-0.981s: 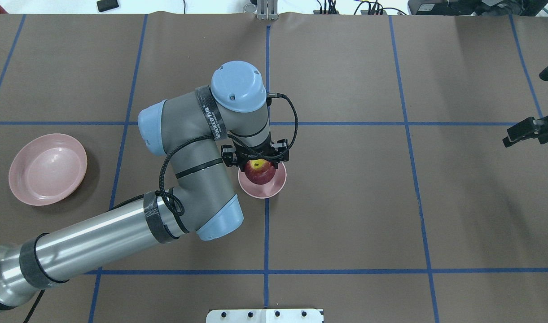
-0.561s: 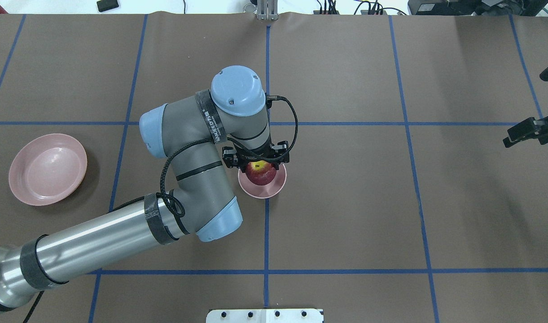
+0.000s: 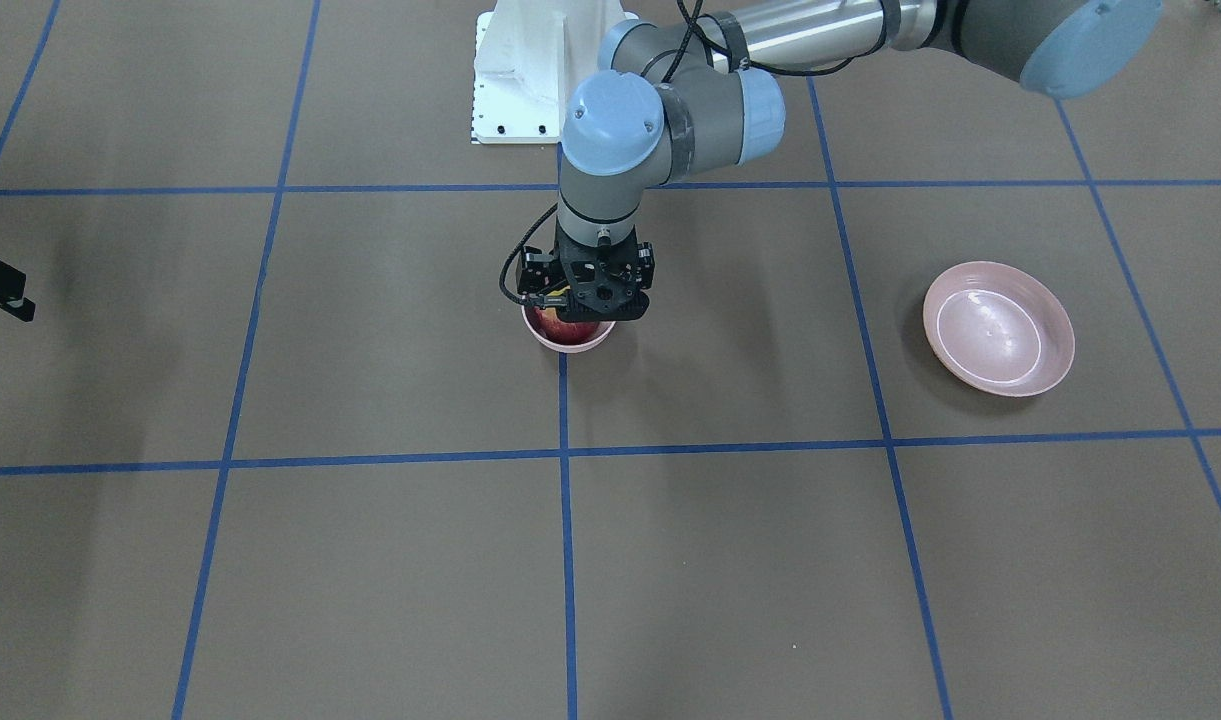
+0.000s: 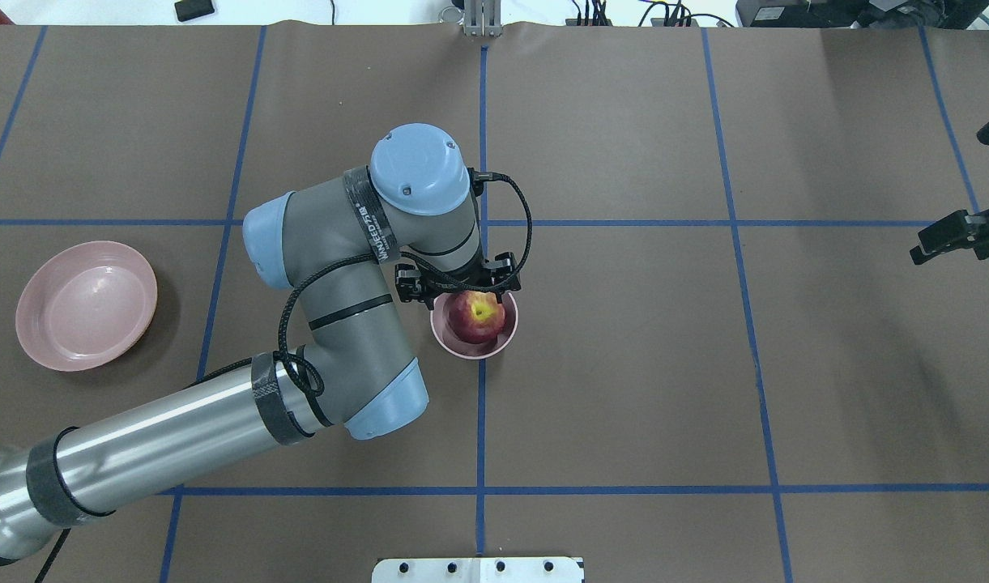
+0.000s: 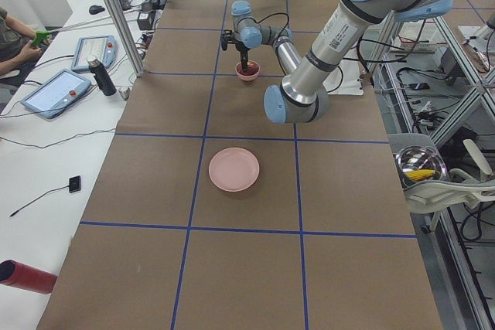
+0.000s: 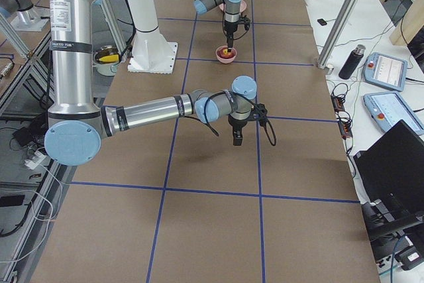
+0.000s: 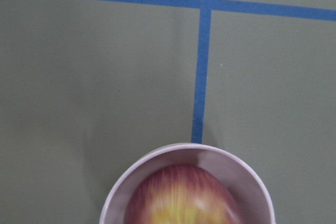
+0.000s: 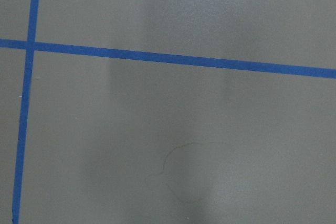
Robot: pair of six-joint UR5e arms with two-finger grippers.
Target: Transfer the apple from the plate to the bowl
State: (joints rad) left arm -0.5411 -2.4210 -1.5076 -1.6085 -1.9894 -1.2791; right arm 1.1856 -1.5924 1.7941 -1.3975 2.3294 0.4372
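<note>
The dark red apple [image 4: 478, 316] with its yellow-green stem patch up sits inside the small deep pink bowl [image 4: 470, 350] at the table's middle. In the left wrist view the apple [image 7: 178, 198] is blurred while the bowl's rim [image 7: 126, 182] is sharp. My left gripper [image 4: 462, 295] points straight down over the far side of the bowl and looks open; its wrist hides its fingers. The wide pink plate [image 4: 87, 305] lies empty at the far left. My right gripper [image 4: 919, 251] hangs empty at the right edge, fingertips apart.
Brown table cover with blue tape lines. A white mount plate [image 4: 478, 569] sits at the near edge. The left arm's elbow and forearm [image 4: 178, 437] stretch between the plate and the bowl. Cables and devices lie beyond the far edge.
The apple has gone down from just above the bowl into it. The left wrist has shifted slightly left and towards the robot. The right arm has not moved.
</note>
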